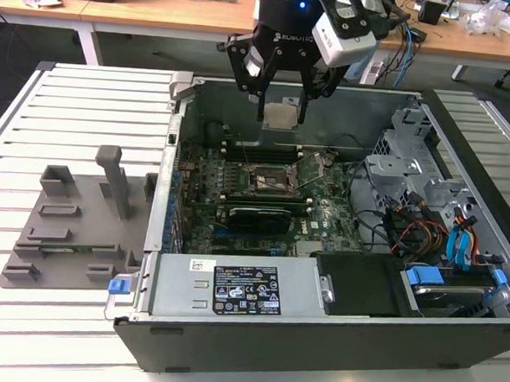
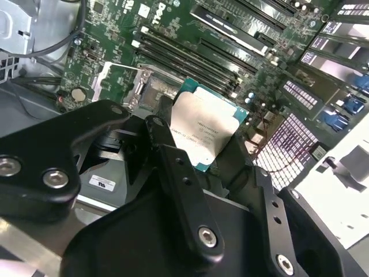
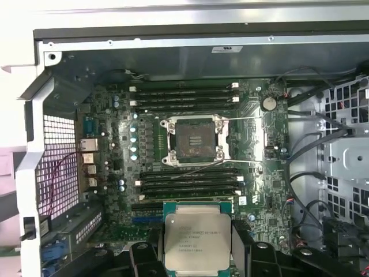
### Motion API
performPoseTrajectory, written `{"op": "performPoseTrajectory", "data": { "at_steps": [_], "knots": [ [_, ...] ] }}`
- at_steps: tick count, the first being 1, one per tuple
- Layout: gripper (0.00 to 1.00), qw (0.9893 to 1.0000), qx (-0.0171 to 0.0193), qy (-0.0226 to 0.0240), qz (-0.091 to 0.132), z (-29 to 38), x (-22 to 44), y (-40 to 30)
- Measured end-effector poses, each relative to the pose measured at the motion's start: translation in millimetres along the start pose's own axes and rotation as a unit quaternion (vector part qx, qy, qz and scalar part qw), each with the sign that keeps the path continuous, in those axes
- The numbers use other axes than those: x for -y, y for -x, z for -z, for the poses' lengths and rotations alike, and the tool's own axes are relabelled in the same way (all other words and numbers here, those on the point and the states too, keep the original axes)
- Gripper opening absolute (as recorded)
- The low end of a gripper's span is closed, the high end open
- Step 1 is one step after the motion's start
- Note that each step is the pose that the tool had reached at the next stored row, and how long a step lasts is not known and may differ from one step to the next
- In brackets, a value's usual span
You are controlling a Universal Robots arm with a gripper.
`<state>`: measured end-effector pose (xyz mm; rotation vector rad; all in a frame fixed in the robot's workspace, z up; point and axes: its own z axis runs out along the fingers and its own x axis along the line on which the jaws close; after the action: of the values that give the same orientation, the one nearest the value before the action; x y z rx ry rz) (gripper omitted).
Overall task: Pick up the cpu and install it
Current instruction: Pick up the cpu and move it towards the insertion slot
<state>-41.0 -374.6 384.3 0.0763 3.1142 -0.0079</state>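
The cpu (image 3: 197, 241) is held flat by two opposite edges in the gripper (image 1: 281, 115), above the motherboard (image 3: 253, 190) and apart from the bare socket (image 3: 195, 140). It is judged light, stiff and fragile, best clamped gently at its rim.

A black metal gripper (image 1: 282, 115), built from angular open-framed linkage arms, sits below a black cylindrical wrist (image 1: 283, 19). The wrist carries a band of white lettering and a small glowing blue light (image 1: 302, 4). A white box-shaped camera housing (image 1: 342, 34) with dark round openings is fixed beside the wrist. In the second wrist view, the matte black linkage bars (image 2: 179, 190) are thick, flat and round-ended, joined by silver round-headed screws (image 2: 56, 179). In the first wrist view, the black finger bases (image 3: 144, 257) carry small silver screws.
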Motion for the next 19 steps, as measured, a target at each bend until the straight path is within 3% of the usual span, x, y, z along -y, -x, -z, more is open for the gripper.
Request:
{"op": "performPoseTrajectory", "data": {
  "at_steps": [9, 19],
  "knots": [
    [0.55, 1.0, 0.0, 0.0, 0.0, -1.4, -0.9, 17.7],
    [0.55, 1.0, 0.0, 0.0, 0.0, -2.8, -1.4, 29.0]
  ]
}}
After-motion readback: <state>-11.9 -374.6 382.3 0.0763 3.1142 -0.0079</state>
